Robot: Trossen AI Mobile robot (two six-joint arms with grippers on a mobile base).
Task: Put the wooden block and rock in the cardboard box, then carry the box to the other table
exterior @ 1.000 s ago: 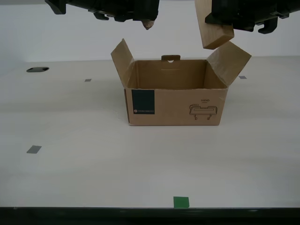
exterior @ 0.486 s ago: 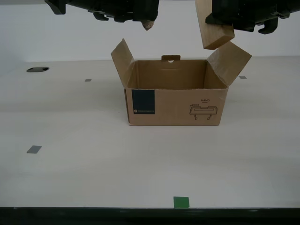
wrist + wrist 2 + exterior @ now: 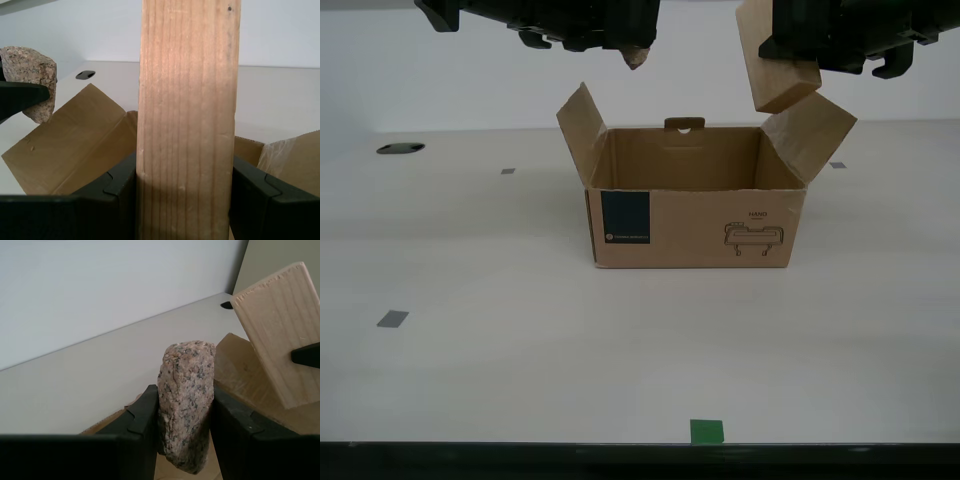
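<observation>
First end effector (image 3: 185,200) clamped on wooden block (image 3: 775,65), second (image 3: 182,425) on rock (image 3: 186,400); block overhangs cardboard box (image 3: 695,215) flap; a drop could snag there.

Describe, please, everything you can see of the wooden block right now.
The wooden block is a light tan, plain rectangular piece with lengthwise grain and a few small dark specks. My first gripper is shut on its two sides, holding it in the air, tilted, over the cardboard box near the flap on the exterior view's right. It touches nothing else.
</observation>
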